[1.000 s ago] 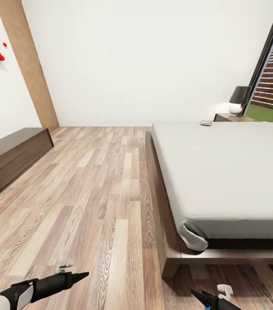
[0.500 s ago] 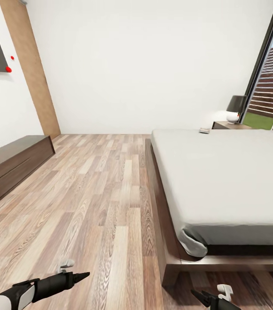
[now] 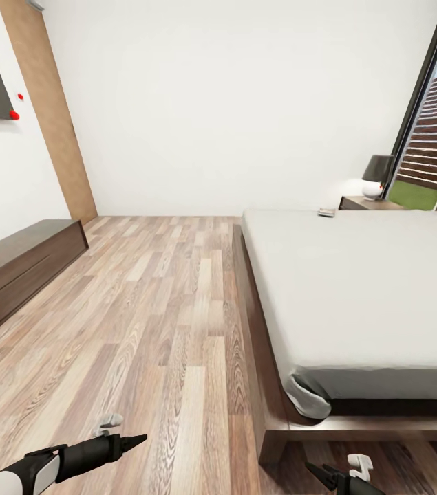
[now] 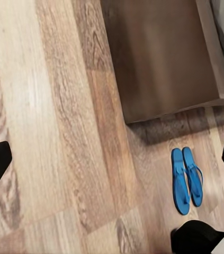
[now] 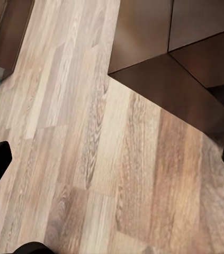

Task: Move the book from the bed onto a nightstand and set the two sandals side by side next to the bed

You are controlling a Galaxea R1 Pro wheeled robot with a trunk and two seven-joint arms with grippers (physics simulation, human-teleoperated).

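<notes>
From the head view, the robot stands at the foot corner of the bed (image 3: 356, 289), and this looks like the approach step, nothing picked up yet. The book (image 3: 327, 212) lies at the mattress's far corner, well ahead of the right gripper (image 3: 318, 471), just short of the nightstand (image 3: 369, 203) with its lamp (image 3: 376, 176). The left gripper (image 3: 132, 440) hangs low over bare floor (image 3: 163, 309); whether either gripper is wide or narrow I cannot tell from here.

In the left wrist view, both fingertips sit at the frame's edges, so that gripper is spread wide and empty. The two sandals (image 4: 187, 180) lie together on the floor beyond it, near the bed frame's corner (already paired, it seems).

In the right wrist view, the gripper is likewise spread wide and empty over planks. The next move probably calls for rolling along the open aisle beside the bed, keeping clear of the frame's edge.
</notes>
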